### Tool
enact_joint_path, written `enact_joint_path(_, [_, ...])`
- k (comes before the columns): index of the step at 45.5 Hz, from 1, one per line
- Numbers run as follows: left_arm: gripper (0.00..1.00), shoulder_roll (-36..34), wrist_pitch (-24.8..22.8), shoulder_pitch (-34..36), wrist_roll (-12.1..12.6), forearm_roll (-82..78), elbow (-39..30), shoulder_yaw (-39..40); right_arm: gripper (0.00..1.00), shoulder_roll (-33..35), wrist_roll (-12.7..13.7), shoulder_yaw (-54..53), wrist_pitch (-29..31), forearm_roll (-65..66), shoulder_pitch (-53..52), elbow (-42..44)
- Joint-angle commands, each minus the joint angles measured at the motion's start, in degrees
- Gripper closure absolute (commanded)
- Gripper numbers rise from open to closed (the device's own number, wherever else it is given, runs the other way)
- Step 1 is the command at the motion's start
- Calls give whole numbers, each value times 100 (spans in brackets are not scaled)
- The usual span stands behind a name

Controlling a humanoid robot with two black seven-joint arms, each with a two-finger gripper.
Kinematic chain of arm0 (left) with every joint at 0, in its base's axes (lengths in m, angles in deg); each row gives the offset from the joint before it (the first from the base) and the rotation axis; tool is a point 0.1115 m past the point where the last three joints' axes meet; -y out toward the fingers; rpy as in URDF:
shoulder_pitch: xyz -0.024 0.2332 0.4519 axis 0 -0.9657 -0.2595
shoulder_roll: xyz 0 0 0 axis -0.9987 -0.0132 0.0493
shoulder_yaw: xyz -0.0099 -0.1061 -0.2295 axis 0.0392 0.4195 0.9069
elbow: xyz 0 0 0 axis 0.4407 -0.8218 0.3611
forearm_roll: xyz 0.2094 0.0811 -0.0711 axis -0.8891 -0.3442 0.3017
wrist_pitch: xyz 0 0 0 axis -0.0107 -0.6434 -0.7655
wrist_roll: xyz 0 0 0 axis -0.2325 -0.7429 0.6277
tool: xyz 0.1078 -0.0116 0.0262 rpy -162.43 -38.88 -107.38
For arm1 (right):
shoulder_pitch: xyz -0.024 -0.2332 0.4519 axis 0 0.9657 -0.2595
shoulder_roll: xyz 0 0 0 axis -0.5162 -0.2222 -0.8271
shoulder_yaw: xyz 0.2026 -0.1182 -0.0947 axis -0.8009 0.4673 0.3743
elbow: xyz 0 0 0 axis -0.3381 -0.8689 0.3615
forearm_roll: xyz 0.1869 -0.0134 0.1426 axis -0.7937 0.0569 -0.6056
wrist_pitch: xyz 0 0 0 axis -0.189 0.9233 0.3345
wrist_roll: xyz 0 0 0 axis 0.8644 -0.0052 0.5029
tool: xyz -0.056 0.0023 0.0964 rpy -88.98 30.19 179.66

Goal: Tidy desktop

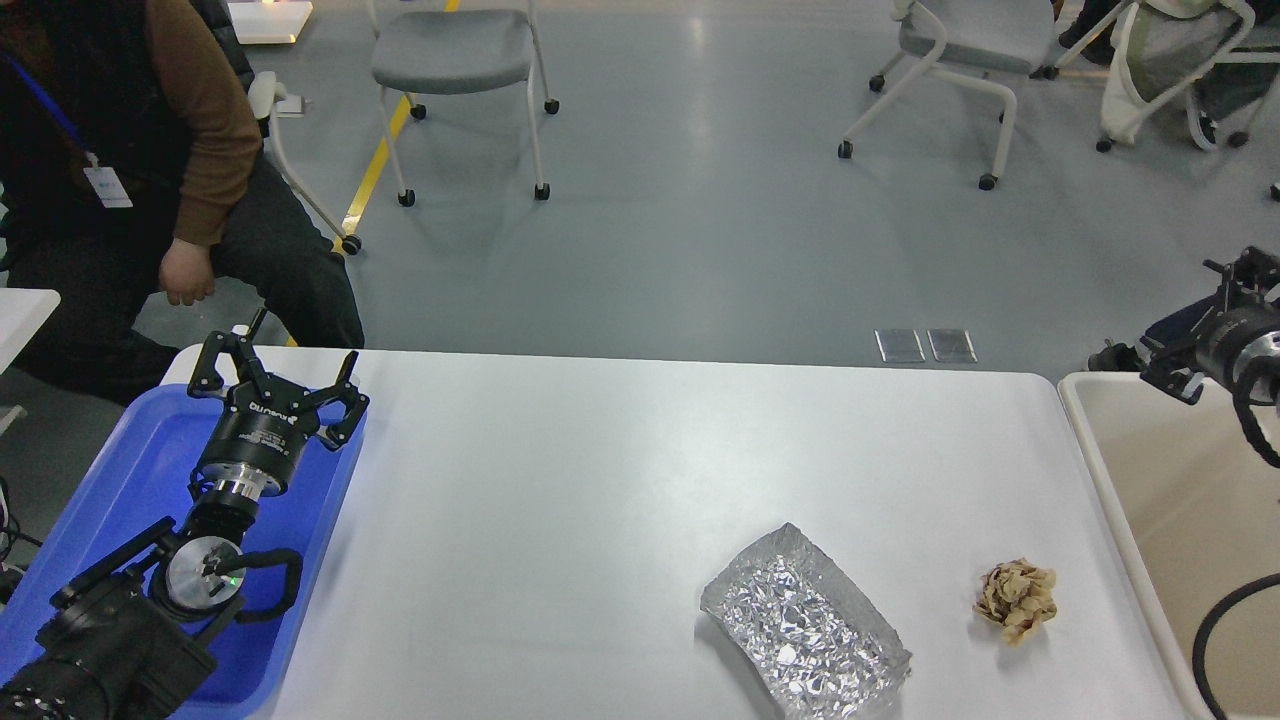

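Note:
The white desktop (560, 480) fills the middle of the head view. A crumpled silver foil container (805, 625) lies at its front right. A small crumpled beige paper wad (1016, 598) lies to the right of the foil. My left gripper (295, 365) is open and empty above the far end of the blue tray (130, 470). My right gripper (1175, 365) is at the right edge above the beige bin (1100, 470), seen dark and partly cut off, so its fingers cannot be told apart.
A seated person (130, 180) is at the far left behind the table. Wheeled chairs (455, 60) stand on the grey floor beyond. My right arm's black cable (1215, 620) hangs over the bin.

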Motion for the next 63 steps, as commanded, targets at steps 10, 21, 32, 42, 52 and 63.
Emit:
enact_joint_path(10, [0,0,6,1,0,1,-3,-3,0,25,-5,-744,757,-195,-60,-2810])
enact_joint_path(21, [0,0,6,1,0,1,-3,-3,0,-493,-22,-753,1241,-186,247,-2960])
enact_joint_path(32, [0,0,6,1,0,1,-3,-3,0,-1056,-198,-753,1294,-177,765,-2837])
enact_joint_path(42, [0,0,6,1,0,1,-3,-3,0,-1337,-383,-753,1311,-177,1179,-2828])
enact_joint_path(52, [0,0,6,1,0,1,-3,-3,0,-1452,-506,-753,1425,-177,1460,-2705])
enact_joint_path(63, [0,0,6,1,0,1,-3,-3,0,-1452,-541,-797,1531,-177,1539,-2705])
